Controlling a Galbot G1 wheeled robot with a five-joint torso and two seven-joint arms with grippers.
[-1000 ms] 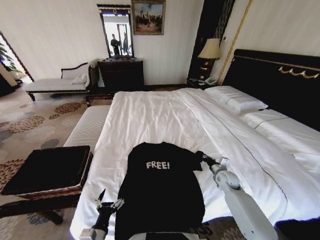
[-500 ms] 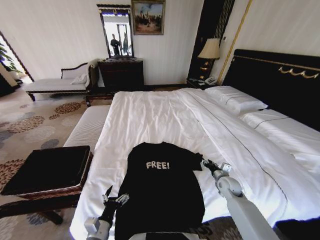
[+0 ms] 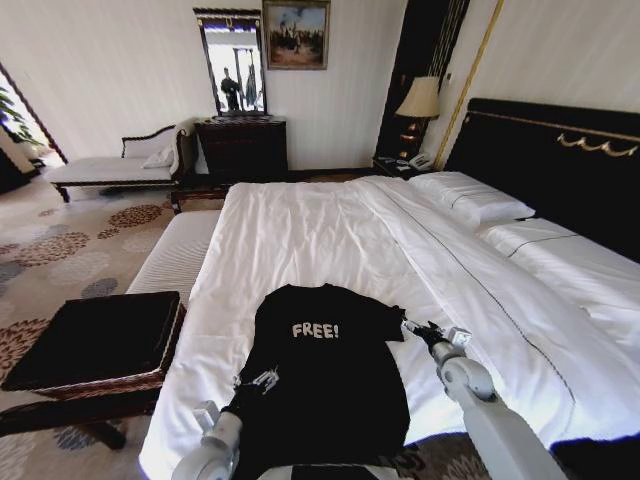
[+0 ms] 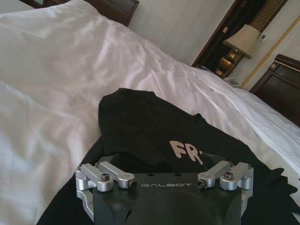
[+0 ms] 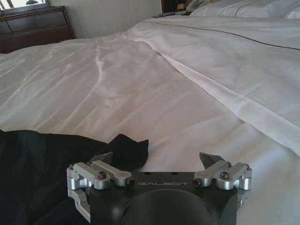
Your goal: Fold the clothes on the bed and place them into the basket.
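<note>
The clothes are one black T-shirt (image 3: pixel 325 385) with white "FREE!" lettering, lying flat near the foot of the bed (image 3: pixel 330 230). My left gripper (image 3: pixel 258 383) rests over the shirt's left edge. Its linkages are spread wide and it is open above the black cloth (image 4: pixel 140 126). At the tip of the shirt's right sleeve, my right gripper (image 3: pixel 420 329) is open and holds nothing. That sleeve tip (image 5: pixel 125 146) lies just ahead of the right gripper (image 5: pixel 157 160), close to one of its fingers. To the left of the bed, the wicker basket (image 3: pixel 100 383) with black lining sits on a dark bench.
A white striped bench (image 3: pixel 180 250) runs along the bed's left side. Pillows (image 3: pixel 475 200) and the black headboard (image 3: pixel 560 160) are on the right. A dresser with a mirror (image 3: pixel 240 145) and a chaise (image 3: pixel 110 165) stand against the far wall.
My left gripper has moved forward and rightward from beside the bed's edge onto the shirt's left side. The right gripper has shifted slightly to the right beside the sleeve.
</note>
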